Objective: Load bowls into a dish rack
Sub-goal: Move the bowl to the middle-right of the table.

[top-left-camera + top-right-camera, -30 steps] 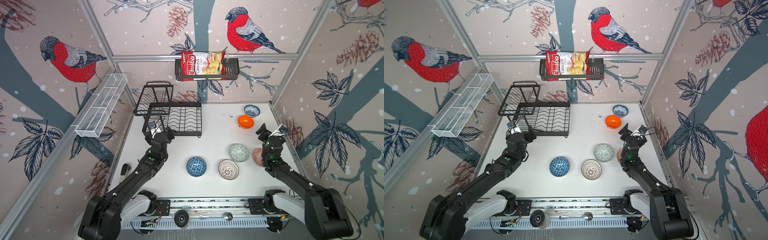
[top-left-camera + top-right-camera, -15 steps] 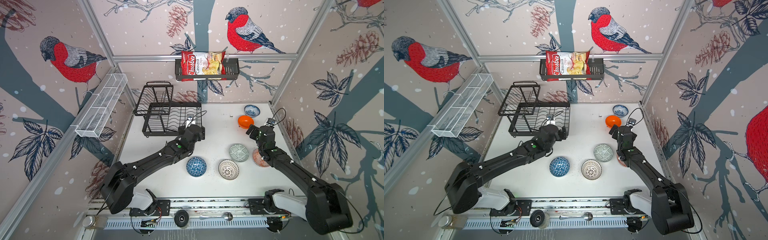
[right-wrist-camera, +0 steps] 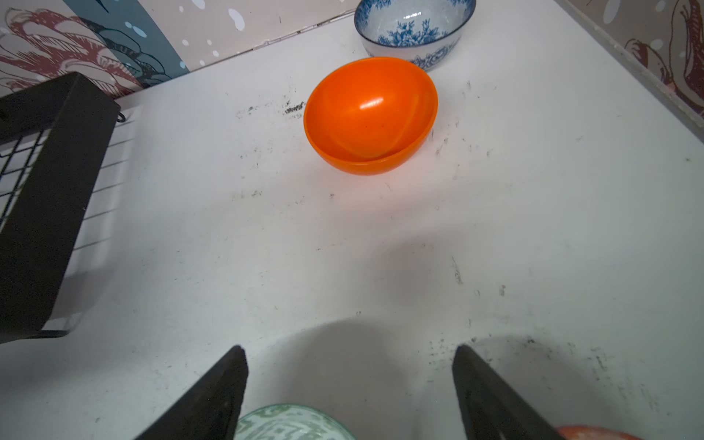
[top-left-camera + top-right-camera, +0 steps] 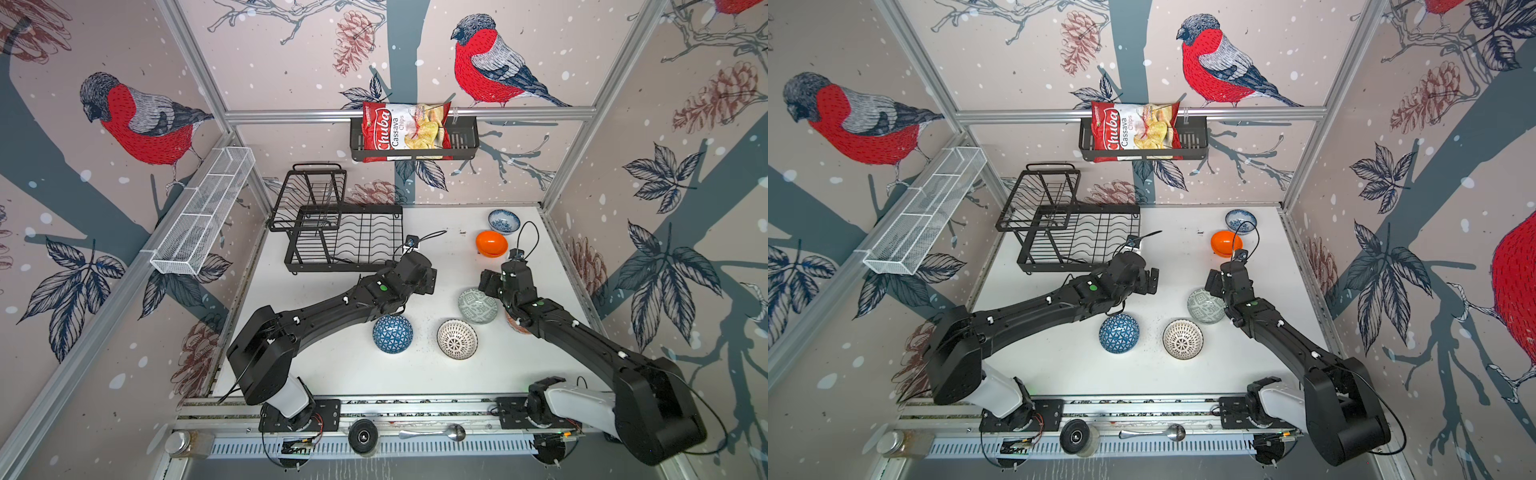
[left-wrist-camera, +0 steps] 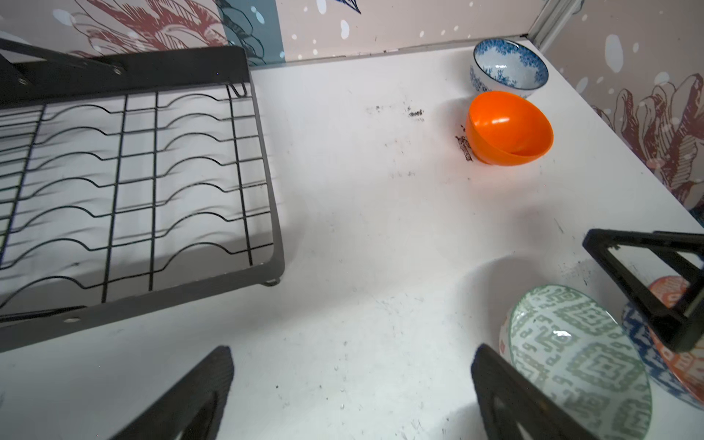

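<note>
The black wire dish rack (image 4: 345,237) stands at the back left with nothing in it. Several bowls sit on the white table: blue-triangle (image 4: 392,333), black-lattice (image 4: 457,338), grey-green (image 4: 477,306), plain orange (image 4: 491,243) and blue-flowered (image 4: 503,220). A red-orange bowl (image 5: 682,365) lies mostly hidden under my right arm. My left gripper (image 4: 430,280) hangs open over bare table left of the grey-green bowl (image 5: 579,365). My right gripper (image 4: 490,282) is open just above that bowl's far rim (image 3: 289,423), holding nothing.
A black shelf basket with a chips bag (image 4: 405,131) hangs on the back wall. A white mesh basket (image 4: 203,212) runs along the left wall. The right wall (image 4: 582,270) is close behind the right arm. A spoon (image 4: 432,433) lies on the front rail.
My left arm has swung right from the rack's front to mid-table. My right gripper has moved left towards the grey-green bowl, and its jaws have narrowed a little.
</note>
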You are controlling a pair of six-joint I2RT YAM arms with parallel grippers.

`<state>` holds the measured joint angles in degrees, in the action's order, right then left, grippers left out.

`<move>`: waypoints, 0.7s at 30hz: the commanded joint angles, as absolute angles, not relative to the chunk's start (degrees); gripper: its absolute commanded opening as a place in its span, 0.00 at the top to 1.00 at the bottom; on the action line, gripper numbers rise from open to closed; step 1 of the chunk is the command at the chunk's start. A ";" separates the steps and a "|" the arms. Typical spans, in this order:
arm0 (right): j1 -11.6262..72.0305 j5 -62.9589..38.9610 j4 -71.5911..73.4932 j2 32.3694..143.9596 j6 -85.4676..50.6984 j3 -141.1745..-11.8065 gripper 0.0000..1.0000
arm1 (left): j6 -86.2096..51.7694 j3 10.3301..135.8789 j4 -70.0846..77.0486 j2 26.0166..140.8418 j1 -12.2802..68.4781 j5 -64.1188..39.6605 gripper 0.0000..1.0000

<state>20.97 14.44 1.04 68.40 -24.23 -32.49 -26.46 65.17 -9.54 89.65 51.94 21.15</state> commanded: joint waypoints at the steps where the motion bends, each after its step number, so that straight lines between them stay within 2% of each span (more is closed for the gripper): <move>1: 21.49 12.90 -0.10 69.69 -24.85 -32.43 0.20 | -28.61 64.50 -8.55 88.48 51.95 15.71 0.02; 6: 22.06 12.44 -0.26 71.23 -24.92 -32.03 0.31 | -28.74 62.87 -5.76 87.22 52.01 12.05 0.02; 12: 22.37 12.97 0.12 71.54 -25.26 -31.64 0.38 | -29.00 63.11 -5.37 87.10 51.93 11.50 0.02; 21: 22.37 11.94 -0.06 75.17 -25.79 -32.34 0.44 | -29.35 62.40 -5.10 86.75 51.94 10.75 0.02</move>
<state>22.31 12.62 -0.38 74.52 -25.28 -32.03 -28.73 62.48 -6.24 87.13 51.96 11.57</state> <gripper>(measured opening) 0.572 0.976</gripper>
